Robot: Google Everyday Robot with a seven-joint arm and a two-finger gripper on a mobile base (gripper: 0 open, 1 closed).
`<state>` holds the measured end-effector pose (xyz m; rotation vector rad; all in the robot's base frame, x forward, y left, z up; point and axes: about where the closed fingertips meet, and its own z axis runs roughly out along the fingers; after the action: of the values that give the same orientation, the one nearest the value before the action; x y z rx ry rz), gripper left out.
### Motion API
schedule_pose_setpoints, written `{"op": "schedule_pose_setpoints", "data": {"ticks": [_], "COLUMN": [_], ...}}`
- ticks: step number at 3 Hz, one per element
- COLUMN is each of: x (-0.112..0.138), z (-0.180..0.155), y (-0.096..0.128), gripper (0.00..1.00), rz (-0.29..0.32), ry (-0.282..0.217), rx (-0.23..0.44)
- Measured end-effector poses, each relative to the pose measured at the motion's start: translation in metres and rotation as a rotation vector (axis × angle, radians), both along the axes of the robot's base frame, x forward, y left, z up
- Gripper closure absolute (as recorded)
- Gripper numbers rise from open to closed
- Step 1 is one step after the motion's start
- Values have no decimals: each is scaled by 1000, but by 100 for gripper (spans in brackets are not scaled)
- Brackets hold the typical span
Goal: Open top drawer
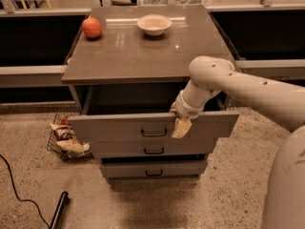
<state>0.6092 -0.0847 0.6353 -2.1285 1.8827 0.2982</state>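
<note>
Top drawer (114, 126) is seen pulled partway out beneath the desk (143, 56) top, its front set forward of the two lower drawers (124, 149). The claw (181, 126) is placed at the upper edge of that front, just right of the handle (154, 132), with its pale tip hung down against the panel face. Whether it is open or clamped on the panel cannot be told.
</note>
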Motion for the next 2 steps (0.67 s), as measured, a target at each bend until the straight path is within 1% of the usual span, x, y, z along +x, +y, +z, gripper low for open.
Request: {"op": "schedule_pose_setpoints", "data": {"ticks": [1,2], "x": [-36,-52], "z": [14,15], "y": [17,23], "gripper": [65,89], "rz": [23,35], "ry": [25,39], "rx": [-29,-44]}}
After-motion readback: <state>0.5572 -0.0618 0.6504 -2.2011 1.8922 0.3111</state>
